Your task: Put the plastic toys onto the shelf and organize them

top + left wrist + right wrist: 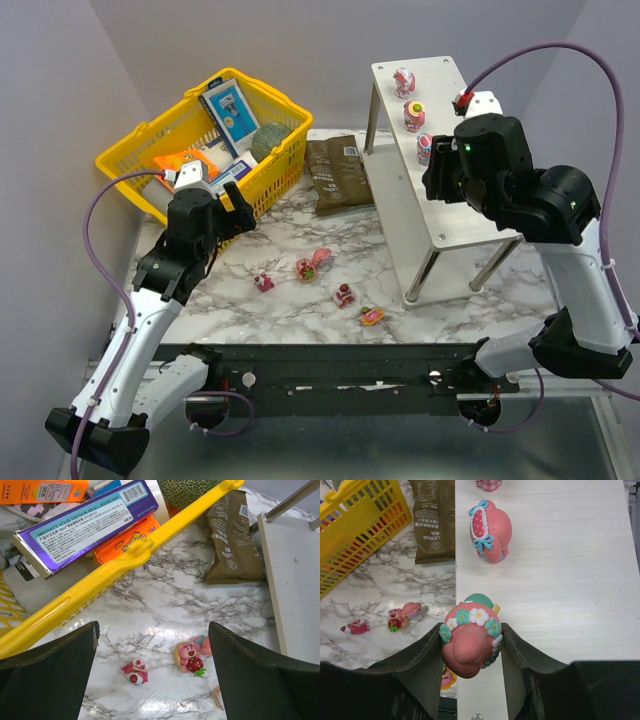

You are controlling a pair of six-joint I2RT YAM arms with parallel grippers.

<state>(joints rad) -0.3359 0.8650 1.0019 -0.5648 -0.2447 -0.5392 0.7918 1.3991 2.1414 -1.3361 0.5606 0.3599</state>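
Over the shelf (560, 580), my right jaws clamp a flowery pink toy (470, 647) to line up; left jaws stand apart.

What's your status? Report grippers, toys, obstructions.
Left gripper open, empty, over table toys. Right gripper shut on flower-crowned pink toy, at edge of shelf. Bow toy stands ahead, apart.

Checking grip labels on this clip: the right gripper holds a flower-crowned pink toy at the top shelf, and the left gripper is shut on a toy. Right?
No. The left gripper is open and empty, as the left wrist view shows. The right gripper does hold the flower-crowned pink toy at the top shelf.
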